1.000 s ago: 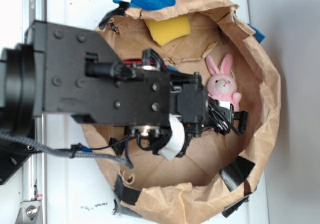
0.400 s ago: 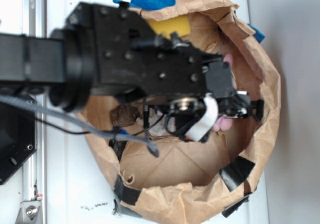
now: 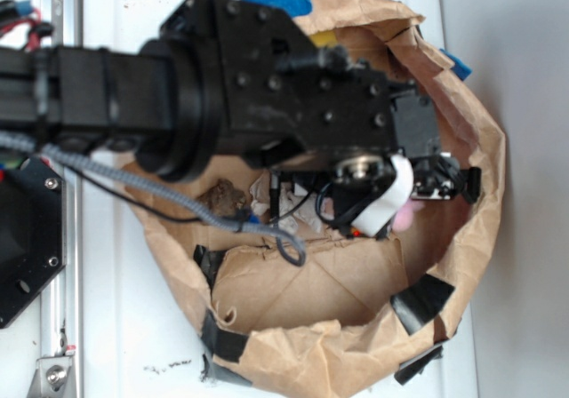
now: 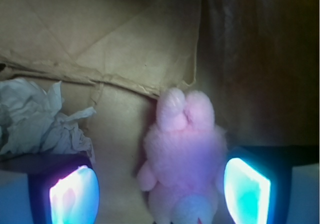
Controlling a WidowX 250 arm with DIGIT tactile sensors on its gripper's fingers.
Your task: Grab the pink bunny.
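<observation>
Inside the brown paper bag [image 3: 462, 265], down between the two glowing pads [image 4: 246, 191]: one pink bunny [image 4: 185, 159]. Two feet up top, pointing to 12 o'clock in the wrist view. One stubby arm sticking out at about 8 o'clock. Face mostly cut off at the bottom edge.

In the outside view, nearly all hidden under the big black arm [image 3: 240, 96]. Only a tiny bit of pink peeking out at 5 o'clock of the white tape on the wrist.

Gripper [image 4: 160, 191] wide apart, one pad on each side. Right pad just beside the bunny's fur, maybe brushing it, hard to tell. Left pad well apart from it. Not squeezing anything yet.

Probably very light and very soft. Fluffy, so likely to squash in before the pads really bite. Not slippery, not easy to break. Best spot to hold: the fat middle of the body, from both sides. Not the ears, too thin and floppy.

Counting: one bunny, two feet, two pads. One crumpled white paper ball [image 4: 37, 119] at 9 o'clock of the bunny, near but apart. One small brown lump [image 3: 222, 198] in the outside view, too blurry to name.
</observation>
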